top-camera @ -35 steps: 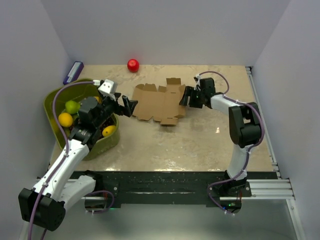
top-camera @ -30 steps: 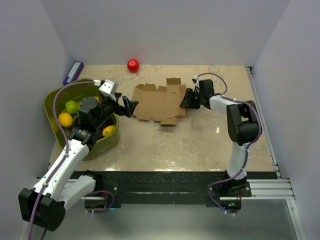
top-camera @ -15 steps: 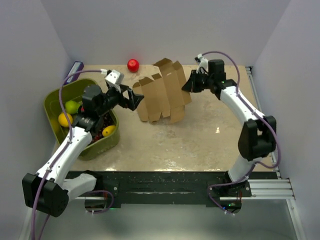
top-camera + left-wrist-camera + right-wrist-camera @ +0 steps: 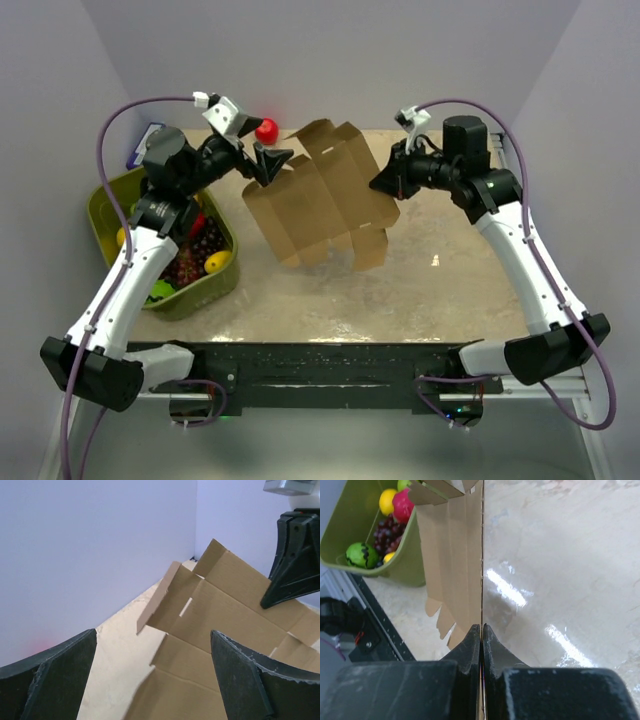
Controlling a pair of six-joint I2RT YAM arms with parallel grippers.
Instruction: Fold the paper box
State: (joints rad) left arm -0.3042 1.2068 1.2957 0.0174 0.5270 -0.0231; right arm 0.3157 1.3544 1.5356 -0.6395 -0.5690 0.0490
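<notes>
One flat brown paper box (image 4: 320, 200). Two robot arms: one left arm (image 4: 122, 280), one right arm (image 4: 525, 255). One green bin (image 4: 190, 298), showing two yellow fruits (image 4: 388, 501) (image 4: 390, 556), one red fruit (image 4: 403, 505), one striped green fruit (image 4: 357, 555) and one bunch of dark grapes (image 4: 390, 535). One red ball (image 4: 266, 130).

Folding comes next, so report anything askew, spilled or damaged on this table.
Only the cardboard sheet stands out. It hangs tilted over the table, pinched at its right edge by the right jaws alone, while the left jaws stand open beside its far left corner. No tear or spill shows.
</notes>
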